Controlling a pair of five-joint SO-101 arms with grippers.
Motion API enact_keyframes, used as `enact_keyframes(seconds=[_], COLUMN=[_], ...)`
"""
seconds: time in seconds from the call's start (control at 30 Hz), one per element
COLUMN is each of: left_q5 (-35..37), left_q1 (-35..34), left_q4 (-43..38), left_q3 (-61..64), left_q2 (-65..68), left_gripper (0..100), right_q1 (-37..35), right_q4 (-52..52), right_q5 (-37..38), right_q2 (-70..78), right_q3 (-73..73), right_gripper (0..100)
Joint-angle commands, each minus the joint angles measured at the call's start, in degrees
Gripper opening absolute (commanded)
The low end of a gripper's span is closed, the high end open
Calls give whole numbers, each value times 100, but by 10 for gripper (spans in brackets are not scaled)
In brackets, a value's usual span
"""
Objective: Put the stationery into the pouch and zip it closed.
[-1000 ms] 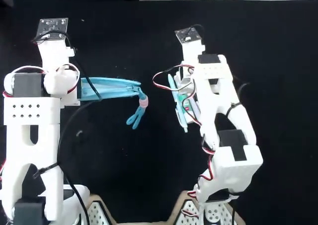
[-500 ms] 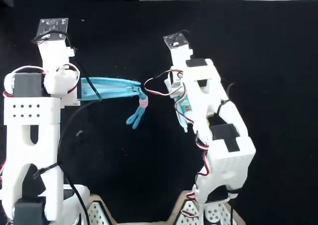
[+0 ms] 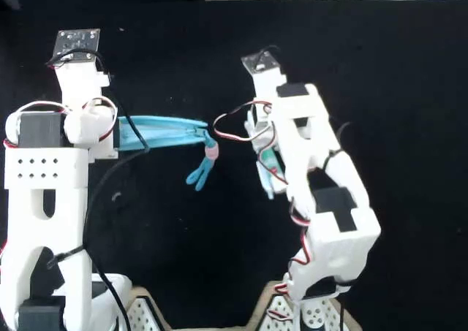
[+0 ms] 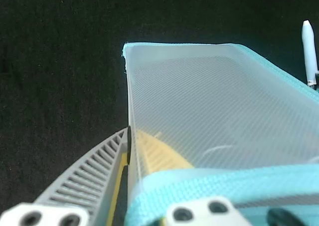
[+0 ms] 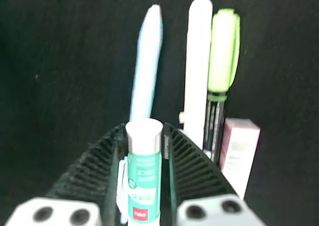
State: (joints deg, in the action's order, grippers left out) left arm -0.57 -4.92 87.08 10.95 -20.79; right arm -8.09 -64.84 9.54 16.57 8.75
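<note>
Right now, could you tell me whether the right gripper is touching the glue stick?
Touching. The right wrist view shows the right gripper with both fingers pressed against the sides of the glue stick, no gap on either side.

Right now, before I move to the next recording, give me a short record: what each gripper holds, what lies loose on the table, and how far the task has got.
left gripper: shut on one edge of the pouch
right gripper: shut on the glue stick
loose on table: light blue pen, white pen, green highlighter, pink box, side by side
zip pull: hangs at the pouch end nearer the right arm
progress: glue stick not yet in the pouch; four items outside it
</note>
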Motion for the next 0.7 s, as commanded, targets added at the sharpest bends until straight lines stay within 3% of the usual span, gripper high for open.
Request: enact_keyframes(seconds=[0.0,0.37,0.67], left_q5=[62,62,62], left_q1=[136,136,136], left_q4=[-44,-18,-18], left_q3=[312,321,321], left_q2=[167,167,167], left_gripper=[30,30,30], right_q1=[18,-352,343], right_q4=[-598,-738,-659], right_q5=[9,1020,2224], right_q2=[-567,-2053,-3626], right_q3=[-13,2202,3653], right_gripper=[11,15,15])
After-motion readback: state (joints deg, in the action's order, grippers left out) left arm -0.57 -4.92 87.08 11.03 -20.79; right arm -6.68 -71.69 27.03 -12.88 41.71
